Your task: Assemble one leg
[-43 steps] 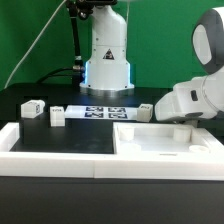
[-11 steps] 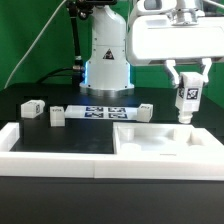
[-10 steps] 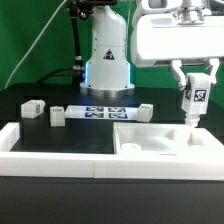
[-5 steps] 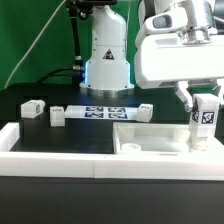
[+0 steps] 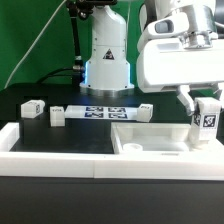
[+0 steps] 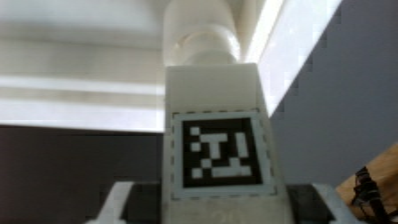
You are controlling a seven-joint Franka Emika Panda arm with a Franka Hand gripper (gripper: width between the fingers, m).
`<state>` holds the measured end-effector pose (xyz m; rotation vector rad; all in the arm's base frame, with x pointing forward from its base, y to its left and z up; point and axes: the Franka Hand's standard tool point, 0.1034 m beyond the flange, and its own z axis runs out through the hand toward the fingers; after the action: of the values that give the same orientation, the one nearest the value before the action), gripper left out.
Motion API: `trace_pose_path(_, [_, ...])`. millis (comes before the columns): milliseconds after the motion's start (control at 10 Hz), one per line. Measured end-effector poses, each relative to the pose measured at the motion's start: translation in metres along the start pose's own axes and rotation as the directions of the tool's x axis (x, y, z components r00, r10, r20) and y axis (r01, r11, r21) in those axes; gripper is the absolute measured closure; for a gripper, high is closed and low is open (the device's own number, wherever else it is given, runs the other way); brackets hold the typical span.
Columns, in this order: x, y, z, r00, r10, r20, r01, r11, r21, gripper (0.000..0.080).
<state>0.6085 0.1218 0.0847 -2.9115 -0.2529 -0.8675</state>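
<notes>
My gripper (image 5: 207,112) is shut on a white leg (image 5: 208,124) with a black-and-white tag on its face. I hold it upright over the right end of the large white panel (image 5: 150,140), its lower end down at the panel's raised right edge. In the wrist view the leg (image 6: 217,130) fills the middle, running from between my fingers (image 6: 125,205) to the panel's surface. Whether the leg touches the panel cannot be told.
Three more white tagged legs lie on the black table: one at the exterior view's left (image 5: 31,108), one next to it (image 5: 58,116), one near the middle (image 5: 145,111). The marker board (image 5: 100,110) lies behind. A white L-shaped frame (image 5: 40,145) borders the front. The robot base (image 5: 107,55) stands at the back.
The gripper lifted the leg from the table at the exterior view's right and lowered it toward the panel's right corner. The other parts have not moved.
</notes>
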Motion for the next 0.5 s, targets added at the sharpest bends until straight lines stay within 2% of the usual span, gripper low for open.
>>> trace_pose_path(500, [0.0008, 0.0018, 0.0044, 0.999, -0.005, -0.032, 0.005, 1.000, -0.005, 0.0506])
